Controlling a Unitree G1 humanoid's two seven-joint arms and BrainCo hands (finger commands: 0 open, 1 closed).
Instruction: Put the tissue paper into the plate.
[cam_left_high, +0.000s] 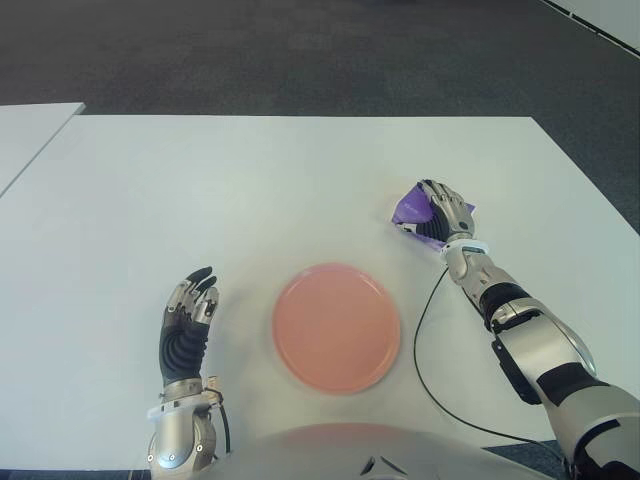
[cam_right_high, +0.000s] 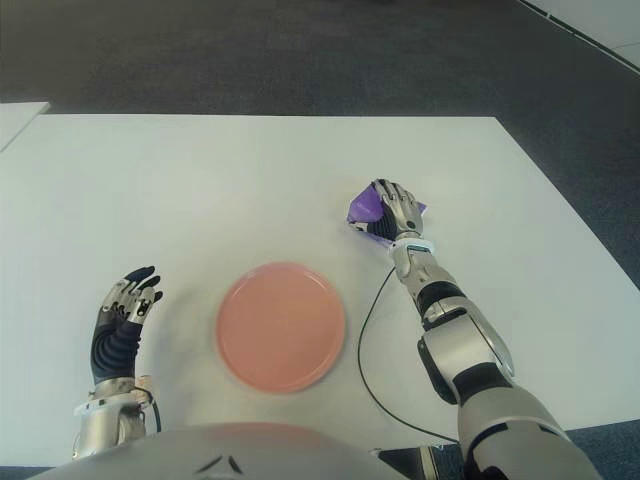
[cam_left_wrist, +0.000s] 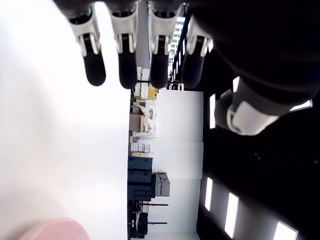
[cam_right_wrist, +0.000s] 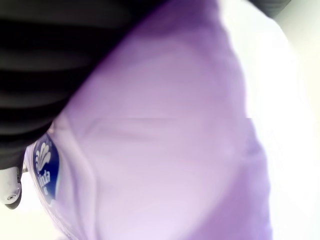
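A: Four items on the white table (cam_left_high: 300, 180), listed left to right. First?

B: Left robot hand (cam_left_high: 188, 322). Idle, left of the plate, fingers straight and relaxed, holding nothing. Black ribbed palm, grey metal knuckles, dark fingertips.

A: Second?

B: Plate (cam_left_high: 337, 327). Round, shallow, salmon pink, smooth and matte with a low rim. Sits near the table's front edge, centre, with nothing in it.

A: Third?

B: Tissue pack (cam_left_high: 412, 214). Purple soft plastic wrap, glossy and creased, roughly rectangular, with a small blue logo visible in the right wrist view. It lies on the table well right of the plate and farther back.

A: Fourth?

B: Right robot hand (cam_left_high: 444, 212). Laid over the pack, fingers curled down onto it. Whether they have closed fully I cannot tell; the wrist view is filled by purple wrap and dark palm. A thin black cable runs from that arm across the table.

A: Step in hand?

B: By my reading, securing the grasp. The pack is not yet lifted.

A: Handling advice?

B: The wrap looks slippery and the contents compressible, so press from both long sides, thumb opposing fingers, firmly enough to dent the pack. Lift straight up before travelling, then carry left and toward the front edge until over the plate's middle, and release low so it does not slide off the rim.
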